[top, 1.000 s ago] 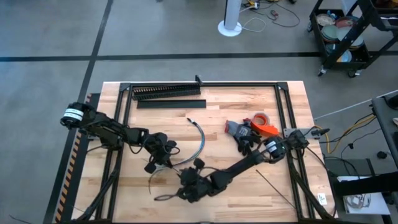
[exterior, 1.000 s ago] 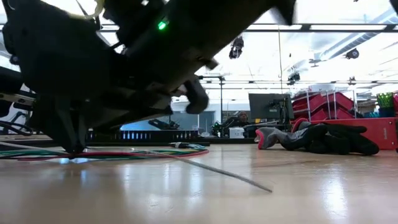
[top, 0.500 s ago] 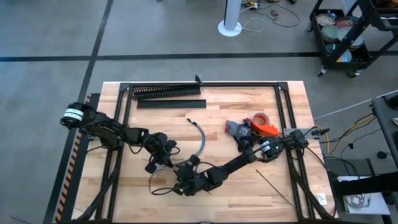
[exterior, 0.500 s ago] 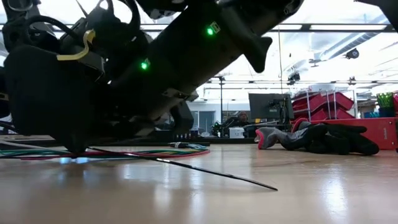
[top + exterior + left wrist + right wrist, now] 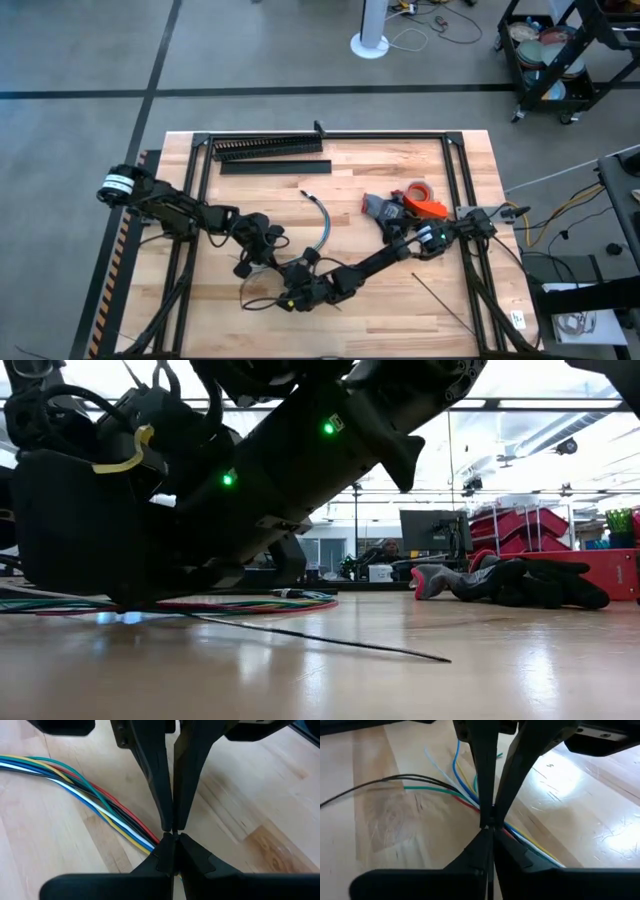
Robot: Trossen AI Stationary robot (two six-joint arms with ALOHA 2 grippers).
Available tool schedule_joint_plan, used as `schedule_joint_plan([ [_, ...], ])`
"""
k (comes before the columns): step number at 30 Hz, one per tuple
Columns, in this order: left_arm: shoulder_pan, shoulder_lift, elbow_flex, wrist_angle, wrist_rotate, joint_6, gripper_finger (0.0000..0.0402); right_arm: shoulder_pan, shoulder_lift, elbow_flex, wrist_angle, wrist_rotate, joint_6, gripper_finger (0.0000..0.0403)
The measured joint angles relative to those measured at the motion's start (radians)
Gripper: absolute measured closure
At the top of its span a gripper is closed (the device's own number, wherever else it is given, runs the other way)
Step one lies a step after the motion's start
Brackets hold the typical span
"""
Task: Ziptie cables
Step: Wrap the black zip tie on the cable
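The cables are a bundle of thin coloured wires [image 5: 90, 795]. In the high view they curve as a pale strand [image 5: 322, 225] down the table's middle toward both grippers. My left gripper [image 5: 272, 268] and my right gripper [image 5: 292, 296] are close together at the near middle, each shut on a thin black ziptie at the bundle. The wires' loose ends [image 5: 451, 762] fan out past the right fingers. A thin dark strip [image 5: 340, 640], a ziptie by its look, runs out from under the arms along the table. Another ziptie [image 5: 441, 301] lies flat at the near right. My left gripper pinches the ziptie between its two fingertips, which slant down from the table's left and lie across the wires. Beyond the fingers the bundle rests slack on the wood. My right gripper pinches the ziptie over the bundle where the wires start to spread [image 5: 472, 802], coming in low from the table's right and across the wires. The fanned ends and a thin black strand [image 5: 380, 782] lie on the table past the fingertips.
A black comb-toothed duct [image 5: 268, 148] and a flat black strip [image 5: 275, 167] lie at the far edge. Dark gloves [image 5: 395, 225], an orange tape roll [image 5: 419, 189] and an orange tool [image 5: 430, 209] sit right of centre. Black frame rails [image 5: 455, 170] border the table.
My right gripper has moved a little toward the far edge and toward my left gripper, staying shut. The thin dark strip in the low view has swung with it and now lies flatter along the table. The loose wire loop near the front edge has shifted toward the far edge.
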Motion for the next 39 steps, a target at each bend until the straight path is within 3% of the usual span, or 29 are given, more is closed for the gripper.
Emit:
schedule_joint_plan([
  [31,-0.001,0.000,-0.008,0.007,0.008,-0.021,0.0402,0.028,-0.014,0.000,-0.062,-0.015,0.038,0.0403],
  [39,0.000,-0.001,-0.013,-0.011,0.005,-0.026,0.0402,0.037,-0.075,-0.001,-0.128,-0.029,0.001,0.0402],
])
